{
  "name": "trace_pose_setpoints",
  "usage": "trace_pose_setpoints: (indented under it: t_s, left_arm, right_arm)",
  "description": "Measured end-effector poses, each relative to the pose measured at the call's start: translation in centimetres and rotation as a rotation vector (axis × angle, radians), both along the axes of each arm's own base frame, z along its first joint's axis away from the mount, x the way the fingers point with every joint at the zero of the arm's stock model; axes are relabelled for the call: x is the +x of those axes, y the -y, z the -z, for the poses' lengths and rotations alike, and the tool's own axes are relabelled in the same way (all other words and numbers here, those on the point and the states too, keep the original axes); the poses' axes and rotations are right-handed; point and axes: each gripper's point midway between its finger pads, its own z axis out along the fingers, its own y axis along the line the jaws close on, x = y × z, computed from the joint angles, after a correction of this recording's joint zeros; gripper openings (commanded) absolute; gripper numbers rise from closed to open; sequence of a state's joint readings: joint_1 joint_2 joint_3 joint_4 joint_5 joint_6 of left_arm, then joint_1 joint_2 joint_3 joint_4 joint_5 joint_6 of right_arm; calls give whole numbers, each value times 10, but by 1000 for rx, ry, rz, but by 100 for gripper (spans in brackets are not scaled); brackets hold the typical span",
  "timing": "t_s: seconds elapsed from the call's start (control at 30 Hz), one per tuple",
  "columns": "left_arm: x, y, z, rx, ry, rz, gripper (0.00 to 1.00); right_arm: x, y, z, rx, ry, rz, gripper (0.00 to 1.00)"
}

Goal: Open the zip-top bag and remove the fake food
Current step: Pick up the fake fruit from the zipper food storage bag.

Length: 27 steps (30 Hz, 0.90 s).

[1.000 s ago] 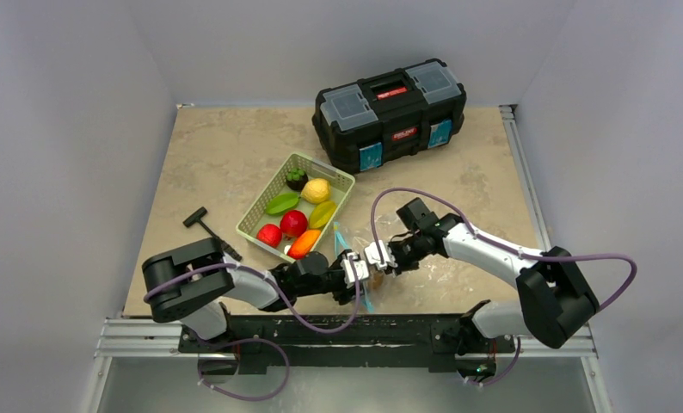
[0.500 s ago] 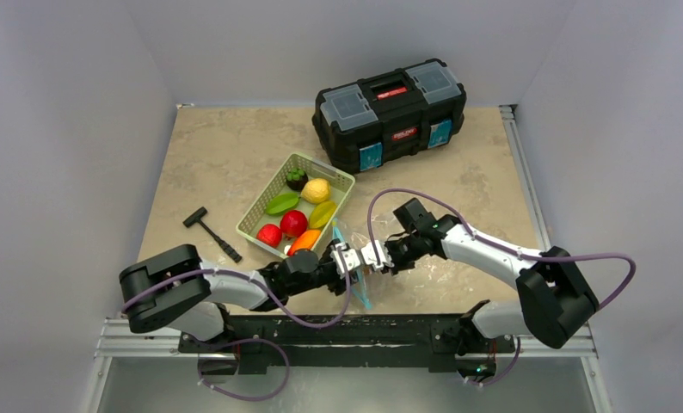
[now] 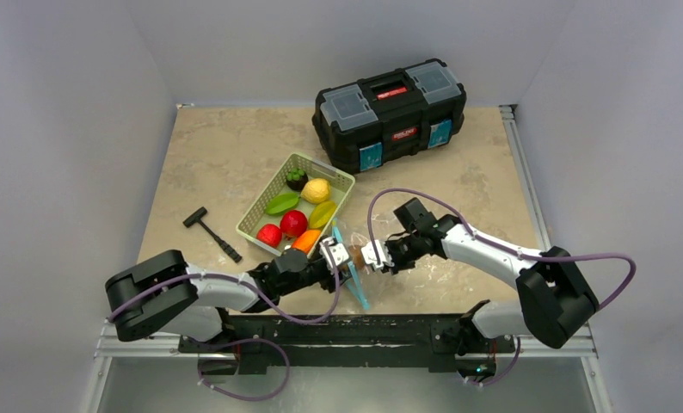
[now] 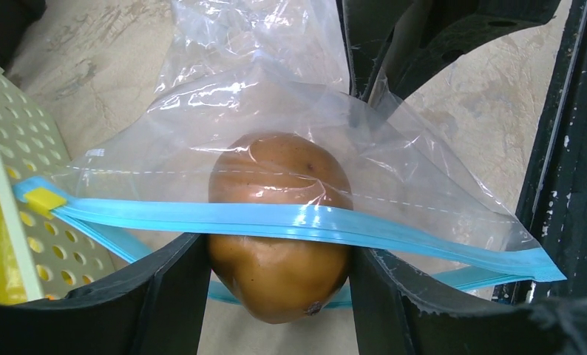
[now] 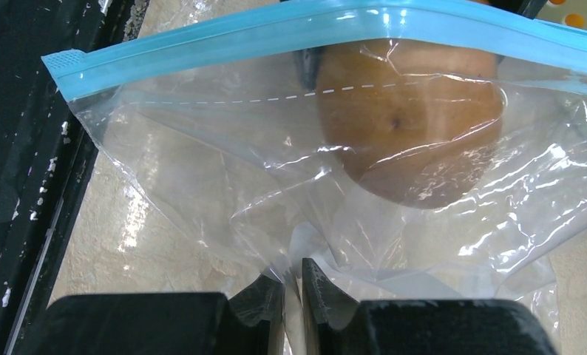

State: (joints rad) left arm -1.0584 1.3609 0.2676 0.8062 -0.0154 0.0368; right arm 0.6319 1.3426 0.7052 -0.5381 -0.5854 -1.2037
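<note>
The zip-top bag [image 3: 404, 261] lies clear and crinkly near the table's front, its teal zip strip [image 3: 358, 284] toward the left arm. My left gripper [image 3: 333, 255] is shut on a brown piece of fake food [image 3: 354, 256] in the bag's open mouth. In the left wrist view the brown fake food [image 4: 276, 274] sits between my fingers [image 4: 174, 296], one zip strip [image 4: 423, 237] across its front, the other behind it. My right gripper [image 5: 293, 277] is shut on a fold of the bag [image 5: 224, 163], opposite the zip. More fake food fills the basket.
A pale green lattice basket [image 3: 254, 209] with red, green, yellow and orange pieces stands just left of the bag, its wall [image 4: 24, 148] close to my left fingers. A black toolbox [image 3: 390, 112] sits at the back. A small black hammer [image 3: 211, 231] lies left.
My left gripper has drawn back to the left and slightly away from me with the brown piece, bringing it back out to the bag's mouth. The right gripper has kept its hold and place.
</note>
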Motion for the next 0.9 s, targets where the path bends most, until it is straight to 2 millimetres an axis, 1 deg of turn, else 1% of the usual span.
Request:
trace_pose_setpoints:
  t_s: [0.1, 0.2, 0.37, 0.7, 0.8, 0.9]
  left_arm:
    - [2, -3, -3, -8, 3, -10, 0]
    - [3, -5, -12, -33, 1, -21, 0]
    - [-1, -10, -22, -54, -24, -24, 0]
    - [-10, -25, -12, -7, -107, -38, 0]
    - [-10, -30, -13, -6, -124, -52, 0]
    - [-10, -35, -16, -11, -135, -67, 0]
  right_arm:
    - [1, 1, 0, 0, 0, 5, 11]
    - [3, 2, 0, 0, 0, 14, 11]
    - [9, 8, 0, 0, 0, 45, 11]
    - [25, 22, -6, 3, 22, 122, 4]
    - [31, 27, -8, 8, 33, 148, 0]
    - [35, 31, -10, 12, 39, 170, 0]
